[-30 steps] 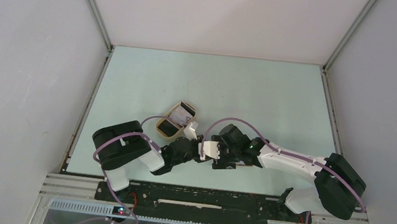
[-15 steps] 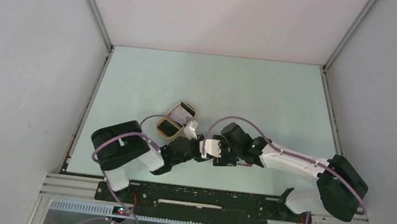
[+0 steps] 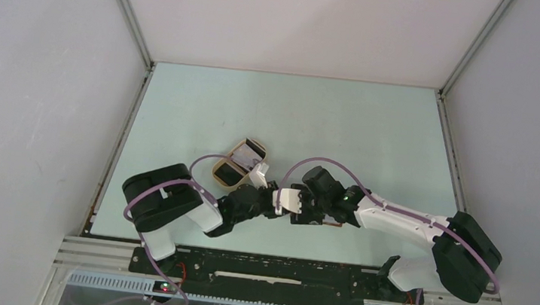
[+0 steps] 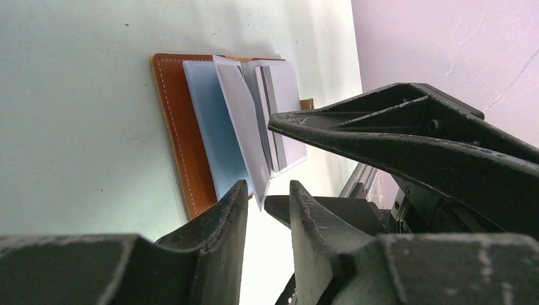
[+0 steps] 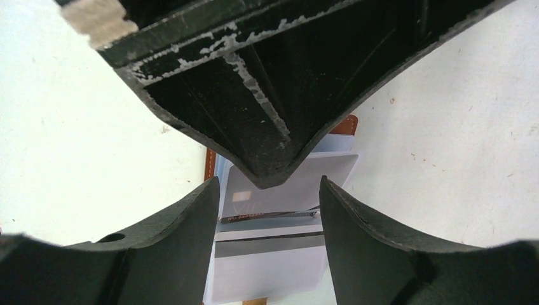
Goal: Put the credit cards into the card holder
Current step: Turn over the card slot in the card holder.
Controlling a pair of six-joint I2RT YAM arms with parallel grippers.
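Under both wrists, on the bench (image 4: 76,127): card holder (image 4: 173,121) lies open, plastic sleeves (image 4: 219,143) fanned on it, one sleeve tilted up
Left fingers (image 4: 219,222): narrowly apart, that sleeve's corner just at the gap
Right fingers (image 5: 171,241): wide apart, straddling the sleeves
Handling: light, stiff, slick; I judge a short-edge pinch best
Change since a second ago: both wrists have crept slightly away from my bases

We see both arms bent inward so that they meet, the left gripper (image 4: 268,190) with fingers nearly together, the right gripper (image 5: 268,184) with fingers spread apart.
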